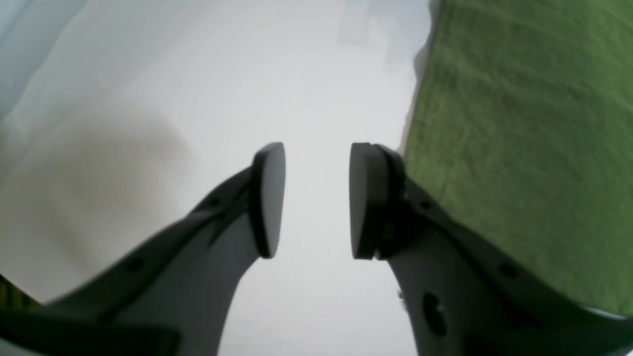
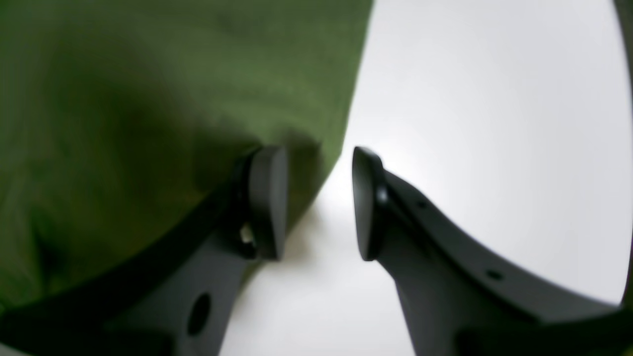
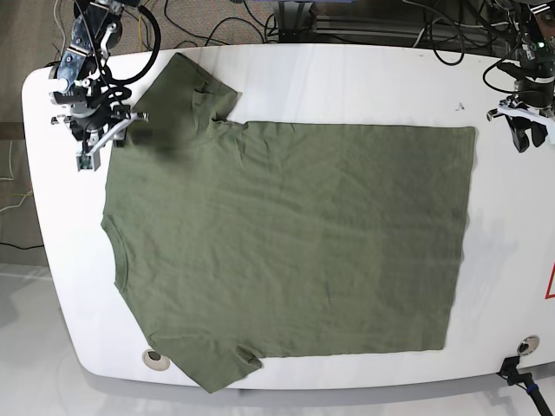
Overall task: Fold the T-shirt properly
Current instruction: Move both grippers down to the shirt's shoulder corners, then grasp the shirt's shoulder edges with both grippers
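Observation:
The olive-green T-shirt [image 3: 286, 243] lies spread flat on the white table [image 3: 347, 78], neck to the left and hem to the right. My right gripper [image 3: 108, 139] is at the shirt's far sleeve on the left. In the right wrist view it [image 2: 319, 168] is open, with one finger [image 2: 267, 198] over the shirt's edge [image 2: 148, 123] and the other over bare table. My left gripper [image 3: 527, 134] is at the far right, just beyond the far hem corner. In the left wrist view it [image 1: 316, 163] is open and empty over bare table, with the shirt [image 1: 519, 148] beside its right finger.
Cables and mounts [image 3: 295, 17] run along the table's back edge. Two round grommets [image 3: 153, 355] [image 3: 526, 344] sit near the front edge. A red-marked sticker [image 3: 550, 282] is at the right edge. The table's far left rounded corner is close to my right arm.

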Motion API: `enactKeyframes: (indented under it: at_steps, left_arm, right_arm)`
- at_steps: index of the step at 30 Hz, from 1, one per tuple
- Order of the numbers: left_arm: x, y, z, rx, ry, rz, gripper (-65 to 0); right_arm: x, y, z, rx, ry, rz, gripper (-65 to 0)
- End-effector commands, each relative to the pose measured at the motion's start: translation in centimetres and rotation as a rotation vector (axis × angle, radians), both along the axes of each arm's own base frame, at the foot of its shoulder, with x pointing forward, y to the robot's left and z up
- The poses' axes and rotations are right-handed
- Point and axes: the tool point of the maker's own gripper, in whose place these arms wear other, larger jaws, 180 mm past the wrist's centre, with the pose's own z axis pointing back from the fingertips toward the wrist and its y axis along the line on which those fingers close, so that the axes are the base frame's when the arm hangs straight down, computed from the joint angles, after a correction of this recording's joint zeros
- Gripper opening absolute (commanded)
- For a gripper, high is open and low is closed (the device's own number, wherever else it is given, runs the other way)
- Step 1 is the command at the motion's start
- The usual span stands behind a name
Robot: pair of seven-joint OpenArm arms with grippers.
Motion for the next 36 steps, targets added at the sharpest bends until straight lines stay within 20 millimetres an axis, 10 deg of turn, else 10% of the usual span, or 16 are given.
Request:
enactKeyframes:
  at_steps: [1,13,24,36]
  left_arm:
    - [0.5,0.2,1.2,0.028,-0.036,-0.012,-44.8]
    - [0.4,0.4,1.2,0.028,-0.03,-0.009,-44.4]
    - [0.0,0.5,0.8,0.036,-0.009,-0.008,-44.7]
    - [0.6,-0.5,0.6,0.022,-0.008,-0.049,-44.0]
  right_arm:
    - [-0.6,0.1,0.6,0.07,-0.02,-0.014,-42.8]
    - [-5.9,2.6,-5.1,0.28,0.135,-0.056,-41.5]
    - [-6.2,3.6,-5.5,0.316,0.07,-0.035,-41.1]
    - [-5.4,3.8,-5.3,0.327,0.049,-0.021,-65.0]
